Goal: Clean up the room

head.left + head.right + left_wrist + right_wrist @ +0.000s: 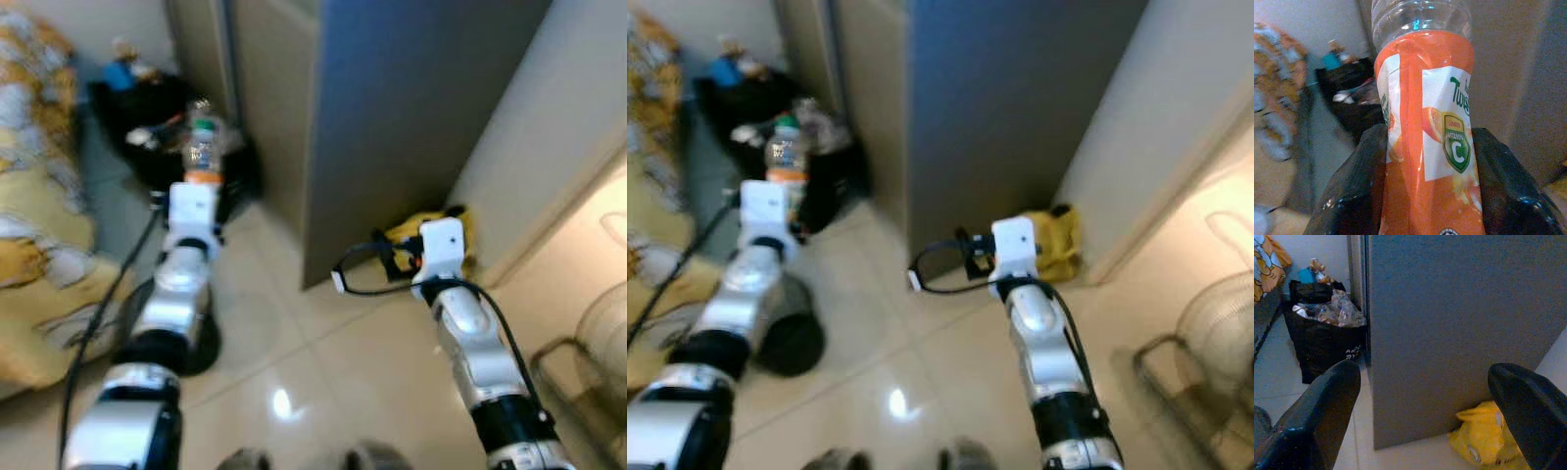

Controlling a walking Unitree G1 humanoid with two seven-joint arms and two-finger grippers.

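Left gripper (1425, 196): raised out in front, jaws closed on a bottle — the black fingers (1352, 191) press both sides of its orange label.
Bottle (203, 147): upright in the left gripper, clear plastic at the top with an orange label, held in front of a black bag.
Black bag (1322, 345): on the floor beside a grey panel, stuffed with crumpled wrappers and rubbish.
Right gripper (1425, 416): held forward, jaws wide apart, nothing between them — it faces the grey panel.
Grey panel (411, 108): tall, standing on the pale tiled floor (323, 362).
Yellow bag (1488, 440): on the floor at the foot of the panel.
Bedding (39, 196): yellow-patterned, on the robot's left.
Fan (1215, 323): on the floor to the right, blurred.
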